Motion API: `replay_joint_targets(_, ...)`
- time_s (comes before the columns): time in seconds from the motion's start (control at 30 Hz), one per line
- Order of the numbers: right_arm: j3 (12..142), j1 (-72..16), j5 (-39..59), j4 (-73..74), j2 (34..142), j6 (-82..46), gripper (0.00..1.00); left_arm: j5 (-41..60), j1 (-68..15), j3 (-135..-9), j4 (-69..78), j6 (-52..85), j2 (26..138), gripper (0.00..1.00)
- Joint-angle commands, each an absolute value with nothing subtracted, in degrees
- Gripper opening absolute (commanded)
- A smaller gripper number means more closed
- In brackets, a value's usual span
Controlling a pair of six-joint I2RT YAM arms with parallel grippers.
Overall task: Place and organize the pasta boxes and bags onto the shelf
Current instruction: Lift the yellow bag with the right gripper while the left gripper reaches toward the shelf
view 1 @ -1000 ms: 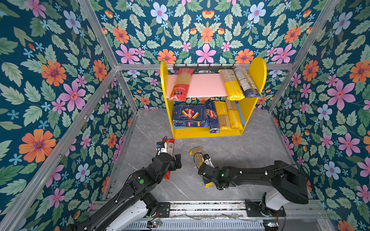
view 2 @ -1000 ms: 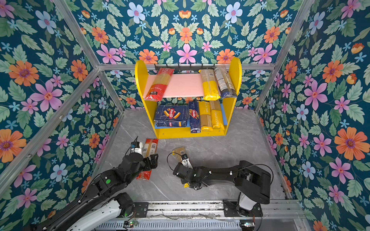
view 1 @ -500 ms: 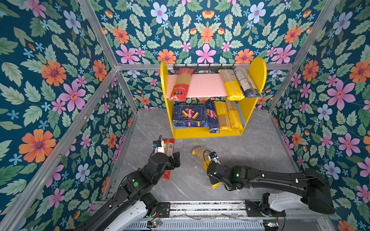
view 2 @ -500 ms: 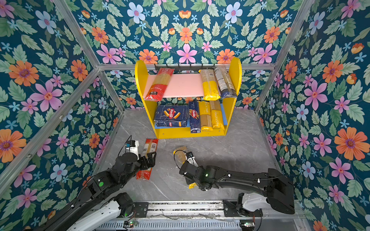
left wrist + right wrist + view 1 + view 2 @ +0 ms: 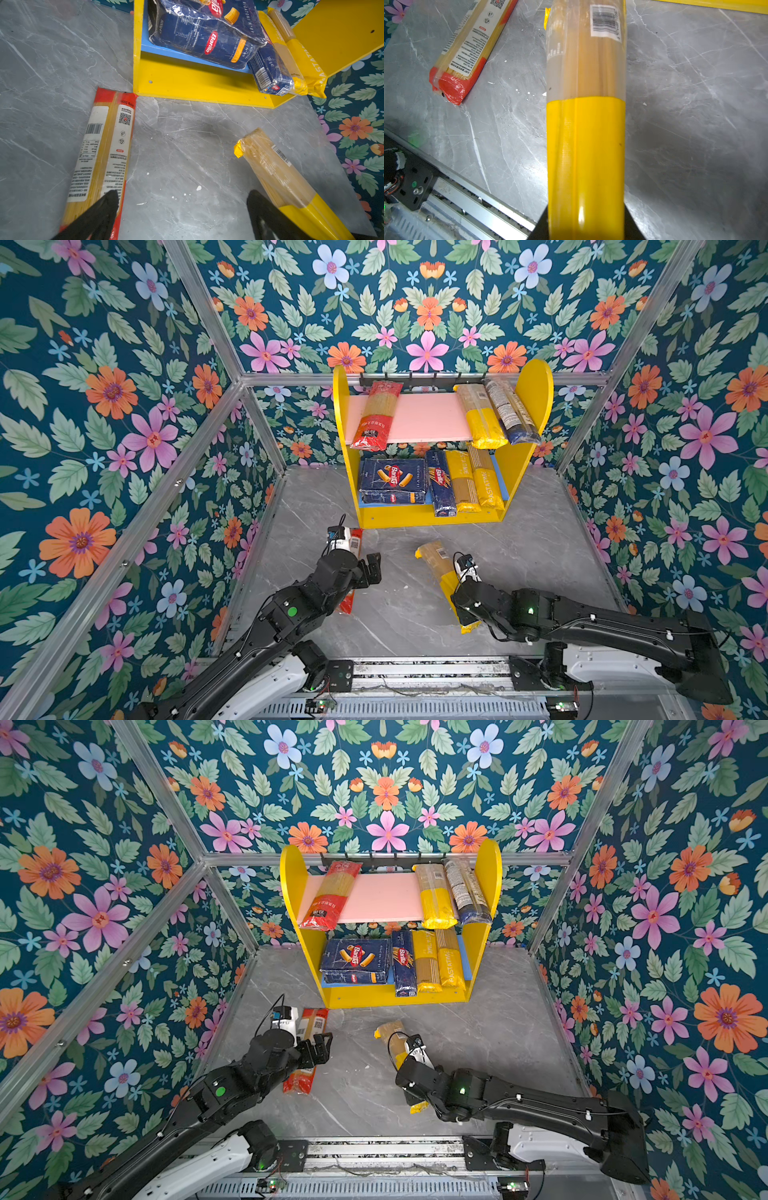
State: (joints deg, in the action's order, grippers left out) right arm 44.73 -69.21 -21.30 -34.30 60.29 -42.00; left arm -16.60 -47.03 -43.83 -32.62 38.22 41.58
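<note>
At the right arm's tip, the right end effector (image 5: 586, 230) was clamped on the solid yellow end of a yellow spaghetti bag (image 5: 585, 124), with a finger pressed to each side. The bag ran away from the wrist toward the shelf (image 5: 432, 517). In both top views it sat aslant over the grey tabletop (image 5: 540, 539), apart from the shelf front. Could not tell whether its far end touched the tabletop.

Left end effector (image 5: 182, 199): jaws spread wide, nothing between them, over bare tabletop. One finger (image 5: 108, 203) overlapped the edge of a red-ended bag (image 5: 104, 153) lying flat on the tabletop; contact could not be told. That bag's far end lay just beside the shelf's front corner on the left-arm side.

Shelf contents:
- The pink upper board (image 5: 424, 416) carried a second red-ended bag (image 5: 374, 414) toward one side.
- A second yellow bag (image 5: 478, 418) and a clear bag with a dark blue end (image 5: 509, 410) lay side by side at the other.
- The blue lower board (image 5: 501, 485) held a wide blue box (image 5: 392, 481), a narrow blue box (image 5: 439, 485) beside it, then two more yellow bags (image 5: 461, 481).
</note>
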Motion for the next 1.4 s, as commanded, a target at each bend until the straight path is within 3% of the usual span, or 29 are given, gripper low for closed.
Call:
replay_joint_targets(0.0,44.6,-69.2,-25.4,-33.7,57.5,-42.7,0.21,-16.2,-47.5,-44.9,-29.7,37.2,43.3,0.99)
replay_joint_targets(0.53,43.7,-69.2,-27.9,-39.1,48.0,-42.1,0.2,-21.8,-54.5,-52.0,-26.8,35.8,56.1,0.99)
replay_joint_targets(0.93,50.3,-69.2,-29.4,-44.9,43.9,-39.0,0.2,-23.4,-55.6,-61.1,-26.3,31.6,63.8,0.99)
replay_joint_targets(1.37,63.7,-69.2,-31.8,-47.0,48.6,-31.3,0.19,-25.7,-55.5,-70.9,-29.0,25.6,69.5,1.0)
